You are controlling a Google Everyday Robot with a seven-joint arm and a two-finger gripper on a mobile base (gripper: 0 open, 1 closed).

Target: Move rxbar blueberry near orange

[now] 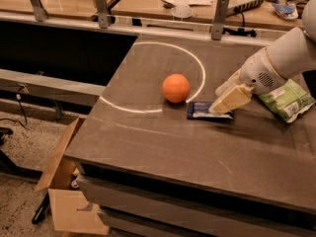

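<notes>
The orange (176,88) sits on the dark table (163,147), inside the white chalk arc. The rxbar blueberry (203,111), a flat navy bar with a pale label, lies flat on the table just right of the orange, a small gap between them. My gripper (220,102) comes in from the right on the white arm and sits over the bar's right end, low at the table surface. The gripper hides part of the bar.
A crinkly green chip bag (286,100) lies on the table to the right, behind the arm. Metal posts (219,18) and a rail line the table's far edge. A cardboard box (66,191) stands on the floor at the front left.
</notes>
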